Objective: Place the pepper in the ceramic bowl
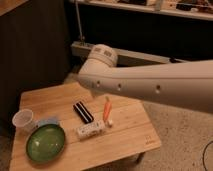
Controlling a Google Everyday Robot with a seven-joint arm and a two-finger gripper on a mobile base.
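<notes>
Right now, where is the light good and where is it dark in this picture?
Camera view: warm light falls on the table; the pepper and ceramic bowl are well lit; the background behind the arm is dark; the gripper is out of view.

Table (131, 135), pepper (107, 109), ceramic bowl (46, 144), cup (23, 120), box (90, 130)

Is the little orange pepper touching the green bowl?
Apart. The camera view shows the pepper lying on the table away from the ceramic bowl, with a white box and bare wood between them. The robot's hand is out of view.
</notes>
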